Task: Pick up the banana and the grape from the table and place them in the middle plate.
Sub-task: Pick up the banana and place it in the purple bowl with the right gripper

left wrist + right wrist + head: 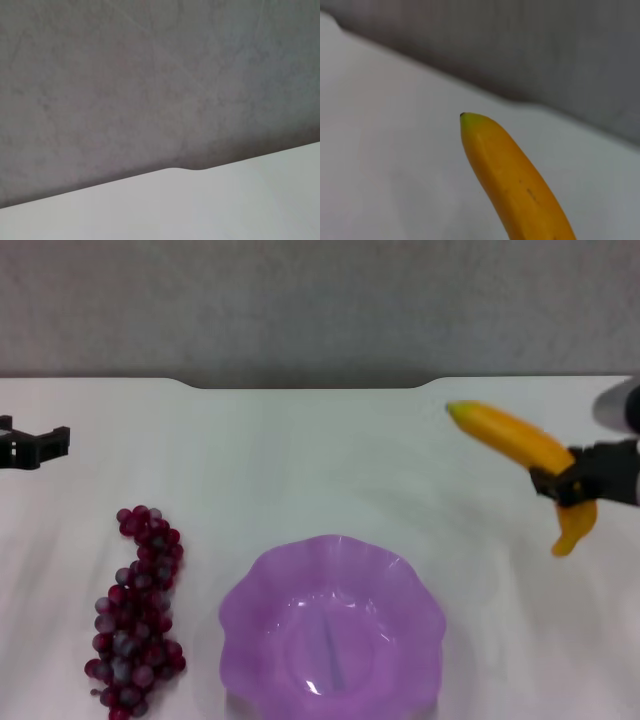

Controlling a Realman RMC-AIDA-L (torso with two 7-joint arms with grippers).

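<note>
My right gripper (567, 485) is shut on the yellow-orange banana (512, 438) and holds it above the white table (330, 460) at the right edge of the head view, greenish tip pointing left and away. The banana also shows in the right wrist view (515, 180). The bunch of dark red and purple grapes (138, 610) lies on the table at the near left. The translucent purple middle plate (400, 580) with a wavy rim sits empty at the near centre. My left gripper (38, 444) hovers at the far left, beyond the grapes.
The table's far edge has a shallow notch (305, 386), with a grey wall behind it. The notch also shows in the left wrist view (187, 169).
</note>
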